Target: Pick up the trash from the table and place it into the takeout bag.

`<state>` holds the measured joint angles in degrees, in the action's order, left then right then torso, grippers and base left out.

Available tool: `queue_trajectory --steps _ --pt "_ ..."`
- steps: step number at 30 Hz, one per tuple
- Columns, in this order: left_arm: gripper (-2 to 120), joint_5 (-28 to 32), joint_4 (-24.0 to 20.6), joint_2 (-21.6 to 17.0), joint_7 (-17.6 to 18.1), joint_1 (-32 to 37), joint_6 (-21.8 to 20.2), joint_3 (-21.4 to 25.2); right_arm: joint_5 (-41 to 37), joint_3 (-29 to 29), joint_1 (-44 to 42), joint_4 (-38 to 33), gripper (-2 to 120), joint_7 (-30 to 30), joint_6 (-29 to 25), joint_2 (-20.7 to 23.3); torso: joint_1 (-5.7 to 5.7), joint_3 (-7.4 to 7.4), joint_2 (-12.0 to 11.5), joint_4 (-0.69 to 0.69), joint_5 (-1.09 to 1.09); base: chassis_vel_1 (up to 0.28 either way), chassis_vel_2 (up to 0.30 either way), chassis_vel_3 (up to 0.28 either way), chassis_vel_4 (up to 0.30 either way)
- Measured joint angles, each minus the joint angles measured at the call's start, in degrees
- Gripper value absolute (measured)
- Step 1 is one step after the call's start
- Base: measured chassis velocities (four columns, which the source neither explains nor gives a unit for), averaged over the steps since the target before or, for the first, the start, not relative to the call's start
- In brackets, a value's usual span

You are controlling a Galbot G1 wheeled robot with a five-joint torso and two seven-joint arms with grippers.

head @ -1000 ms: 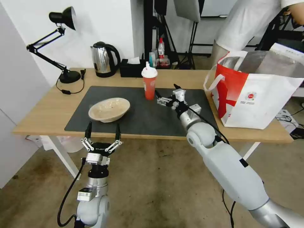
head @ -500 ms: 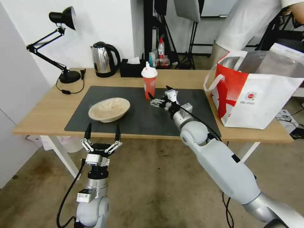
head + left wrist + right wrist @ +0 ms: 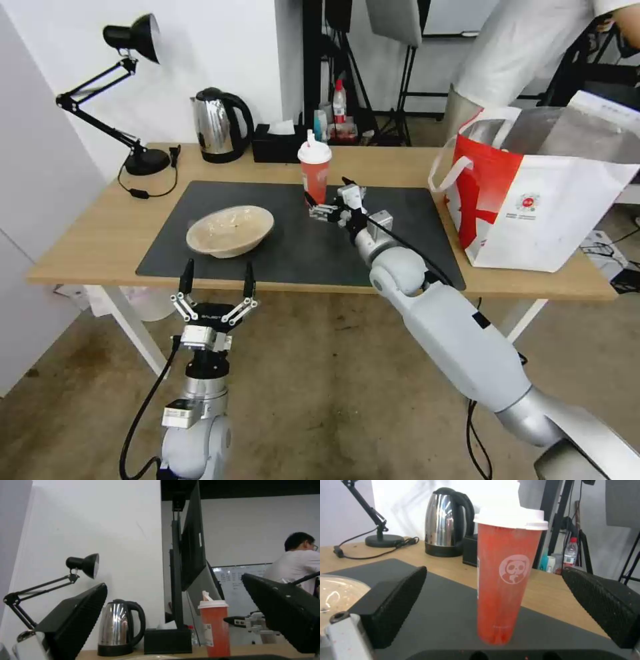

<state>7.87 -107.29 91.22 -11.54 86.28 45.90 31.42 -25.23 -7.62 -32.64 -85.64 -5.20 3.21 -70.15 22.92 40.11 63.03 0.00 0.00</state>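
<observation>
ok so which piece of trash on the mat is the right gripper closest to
The tall red drink cup with a white lid. The open right gripper sits right beside it with fingers spread, while the shallow beige bowl lies farther off toward the robot's left.

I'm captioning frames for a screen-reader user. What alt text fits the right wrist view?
A red drink cup with a white lid stands upright on the dark grey mat, centred between the right gripper's open black fingers. Behind it stands a steel kettle.

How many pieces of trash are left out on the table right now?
2: a red drink cup upright at the mat's back edge, and a shallow beige bowl on the mat's left part. Anything inside the takeout bag is hidden.
</observation>
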Motion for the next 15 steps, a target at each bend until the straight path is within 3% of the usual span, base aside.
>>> queue_trajectory --steps 15 --pt "100 -0.07 0.46 0.01 -0.01 -0.38 0.00 -0.19 0.26 -1.10 2.19 3.86 100 0.05 -0.29 -1.00 0.00 0.00 0.00 0.00 0.00 0.000 0.000 0.000 0.000"
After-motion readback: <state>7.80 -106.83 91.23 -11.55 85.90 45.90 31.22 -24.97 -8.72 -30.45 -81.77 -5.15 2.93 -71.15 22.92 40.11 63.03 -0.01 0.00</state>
